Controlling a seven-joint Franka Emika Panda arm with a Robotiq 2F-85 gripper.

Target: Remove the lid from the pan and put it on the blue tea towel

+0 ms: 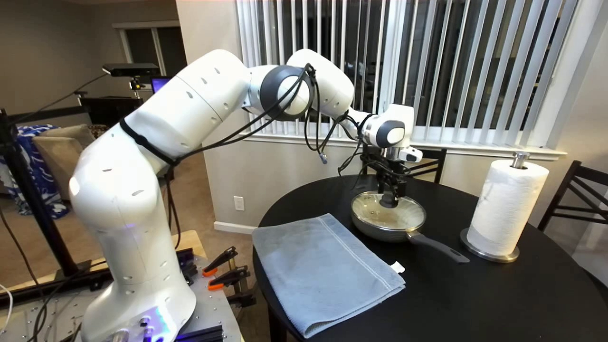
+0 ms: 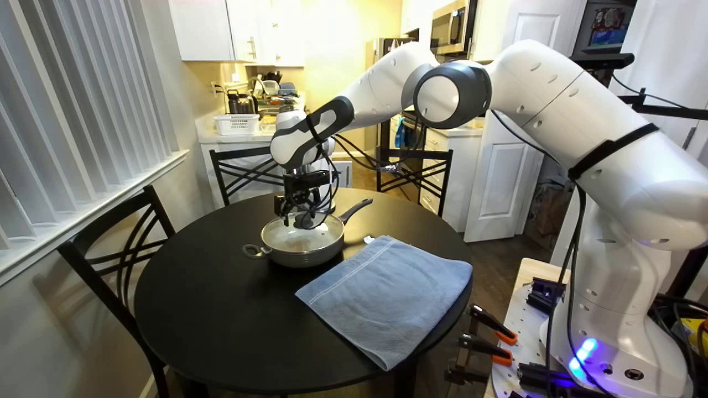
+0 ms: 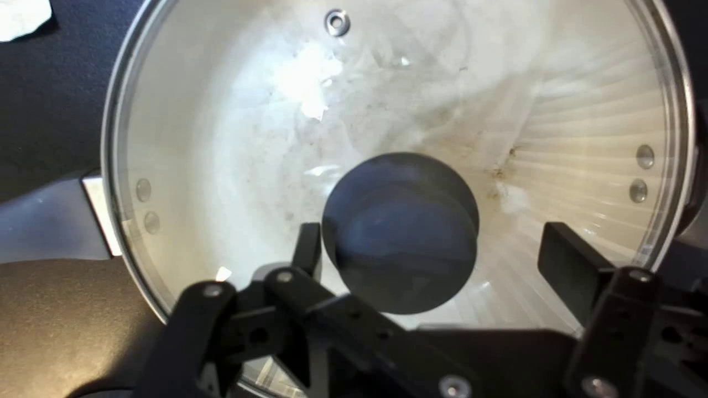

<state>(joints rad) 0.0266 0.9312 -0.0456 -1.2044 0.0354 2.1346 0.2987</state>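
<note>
1. In an exterior view: glass lid (image 1: pixel 406 216) on the frying pan (image 1: pixel 380 235), between one and two o'clock from the blue tea towel (image 1: pixel 327 270).
2. In an exterior view: glass lid (image 2: pixel 296 239), probably stiff, slick, breakable.
3. Wrist view: gripper (image 3: pixel 433 243) spread wide, fingers (image 3: pixel 569 271) at nine and three o'clock of the dark knob (image 3: pixel 401 232), likely best hold.

Wrist view: top edge clips the lid (image 3: pixel 395 130), left edge the pan handle (image 3: pixel 52 221)! The gripper (image 3: pixel 434 257) hides more lid below!
</note>
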